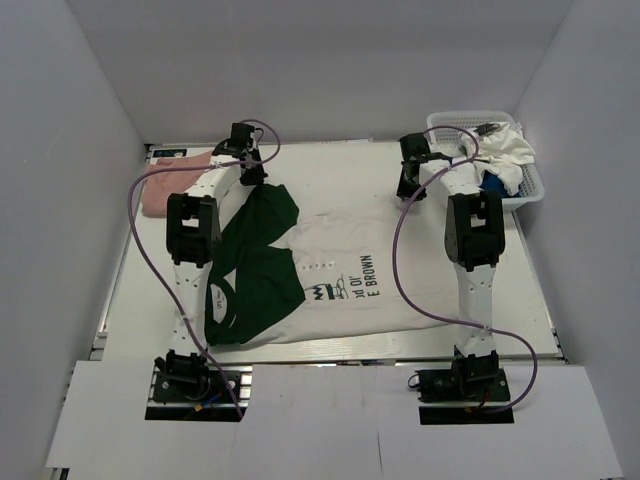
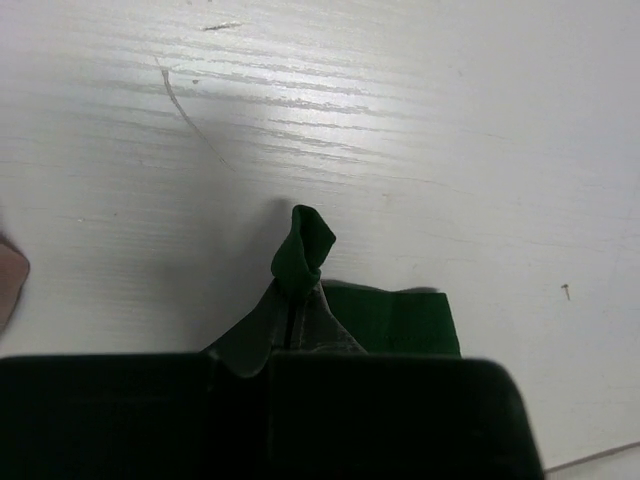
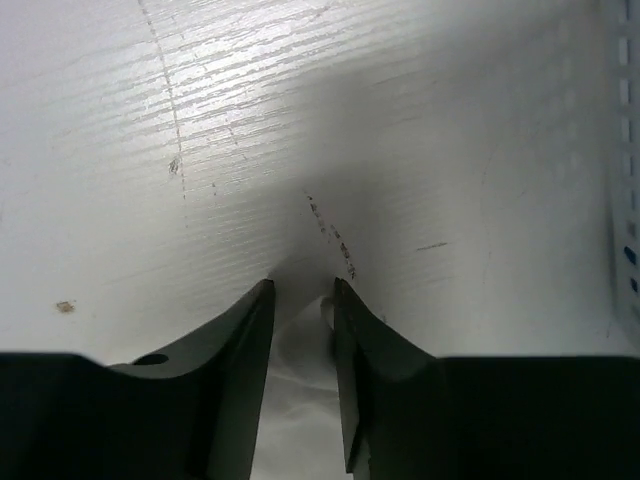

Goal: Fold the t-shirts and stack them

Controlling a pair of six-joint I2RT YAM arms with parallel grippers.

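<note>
A white t-shirt (image 1: 345, 290) with dark green sleeves and a "BROWN" print lies spread across the middle of the table. My left gripper (image 1: 250, 172) sits at the shirt's far left corner, shut on a pinch of the green sleeve (image 2: 303, 245), which sticks up past its fingertips (image 2: 295, 305). My right gripper (image 1: 410, 185) is down at the shirt's far right corner. In the right wrist view that gripper (image 3: 303, 292) has its jaws a little apart with a fold of white cloth (image 3: 300, 400) between them.
A salmon-pink t-shirt (image 1: 165, 185) lies at the back left of the table. At the back right stands a white lattice basket (image 1: 530, 192) holding a crumpled white tee (image 1: 505, 150) and a bit of blue cloth (image 1: 492, 183). White walls enclose the table.
</note>
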